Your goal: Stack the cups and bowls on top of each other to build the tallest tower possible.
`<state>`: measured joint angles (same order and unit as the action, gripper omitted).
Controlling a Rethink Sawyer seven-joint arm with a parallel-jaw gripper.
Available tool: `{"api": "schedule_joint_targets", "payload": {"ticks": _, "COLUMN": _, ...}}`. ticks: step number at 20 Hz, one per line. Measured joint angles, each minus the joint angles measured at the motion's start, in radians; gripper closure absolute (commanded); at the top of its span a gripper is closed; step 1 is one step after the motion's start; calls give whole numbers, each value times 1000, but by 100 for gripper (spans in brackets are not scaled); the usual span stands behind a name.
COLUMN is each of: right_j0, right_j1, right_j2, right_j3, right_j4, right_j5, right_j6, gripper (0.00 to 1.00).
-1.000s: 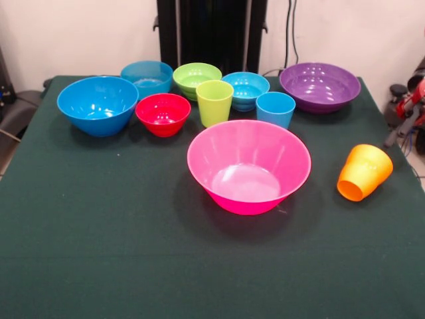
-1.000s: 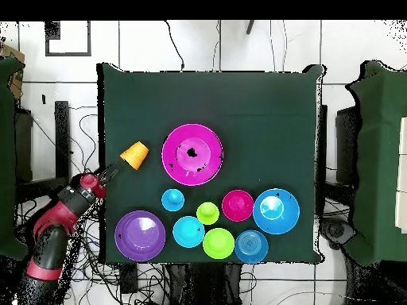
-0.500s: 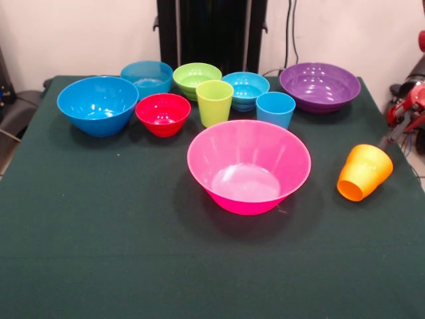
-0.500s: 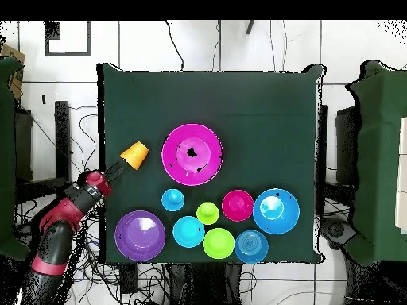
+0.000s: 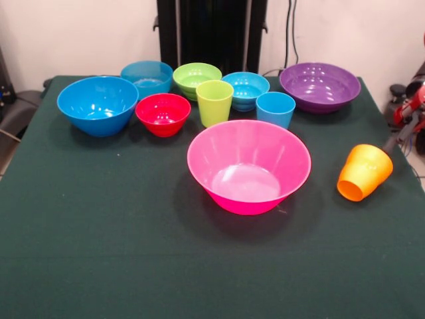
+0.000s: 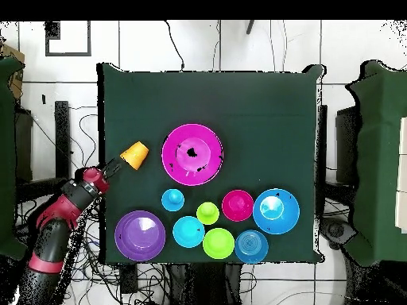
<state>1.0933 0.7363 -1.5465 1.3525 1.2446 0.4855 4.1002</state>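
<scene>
The huge pink bowl (image 5: pixel 249 166) (image 6: pixel 192 154) stands upright mid-table. The orange cup (image 5: pixel 364 171) (image 6: pixel 134 155) lies on its side near the table's edge. My gripper (image 5: pixel 390 141) (image 6: pixel 115 166) is just beyond that edge, low, with its tip close to the orange cup. Whether it touches the cup does not show. Behind the pink bowl stand the lime green cup (image 5: pixel 214 102) and the light blue cup (image 5: pixel 275 109), along with the red bowl (image 5: pixel 163 113), large blue bowl (image 5: pixel 97 104), purple bowl (image 5: pixel 319 85), lime green bowl (image 5: pixel 196 78), cyan bowl (image 5: pixel 246 90) and small blue bowl (image 5: pixel 147 76). Nothing is stacked.
The dark green table cloth (image 5: pixel 99 252) stretches bare in front of the pink bowl. Cables and dark stands (image 6: pixel 62 127) lie off the table's sides in the overhead view.
My gripper has edged in from beside the table toward the orange cup. The cups and bowls have not moved.
</scene>
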Motion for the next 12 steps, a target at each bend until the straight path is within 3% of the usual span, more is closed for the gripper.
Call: {"api": "schedule_joint_targets", "payload": {"ticks": 12, "right_j0": -18, "right_j1": 38, "right_j2": -30, "right_j3": -13, "right_j4": 2, "right_j5": 0, "right_j6": 0, "gripper": 0}}
